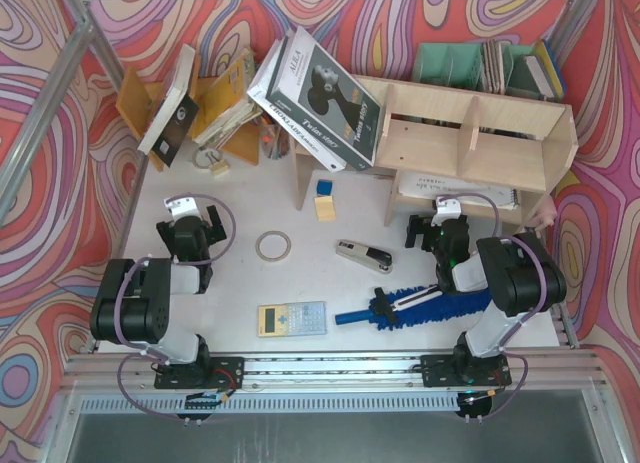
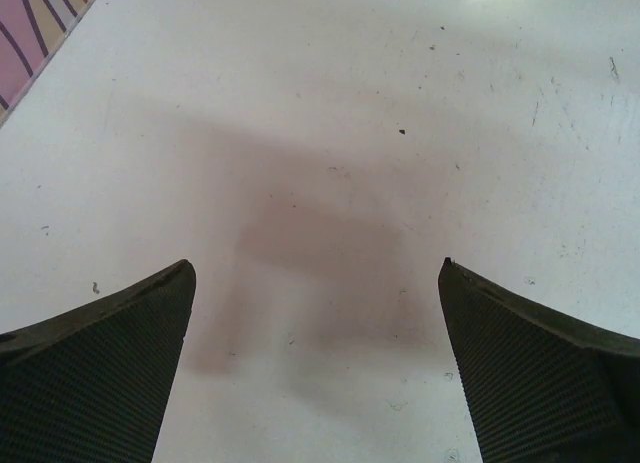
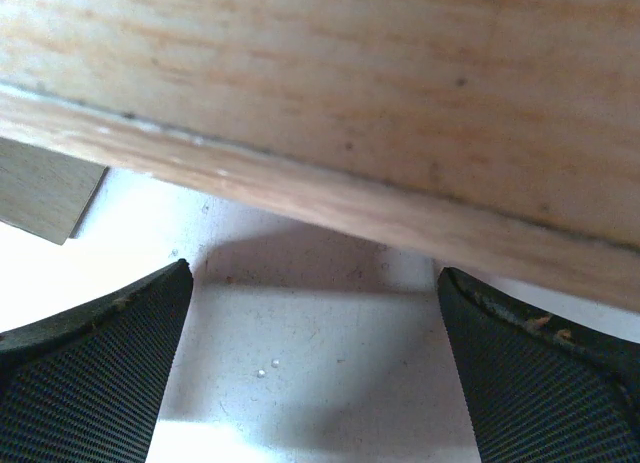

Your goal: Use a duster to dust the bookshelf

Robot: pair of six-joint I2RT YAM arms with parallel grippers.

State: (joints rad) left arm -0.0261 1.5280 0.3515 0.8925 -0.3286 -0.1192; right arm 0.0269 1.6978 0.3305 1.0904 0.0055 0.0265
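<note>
The pale plywood bookshelf [image 1: 480, 133] stands at the back right, and a board of it [image 3: 350, 103] fills the top of the right wrist view. On the table near the front lies the blue fluffy duster [image 1: 410, 305], its handle pointing left and its right end hidden under the right arm. My right gripper [image 1: 437, 223] [image 3: 313, 271] is open and empty, low over the table just before the shelf's front edge. Over bare white table at the left, my left gripper [image 1: 188, 221] [image 2: 315, 268] is open and holds nothing.
A stapler [image 1: 363, 254], a tape roll [image 1: 273, 246] and a calculator [image 1: 292, 318] lie mid-table. A large book [image 1: 320, 88] leans on the shelf's left end. An orange book rack [image 1: 190, 103] stands back left, a green file organiser [image 1: 470, 63] behind the shelf. A notepad [image 1: 455, 191] lies under the shelf.
</note>
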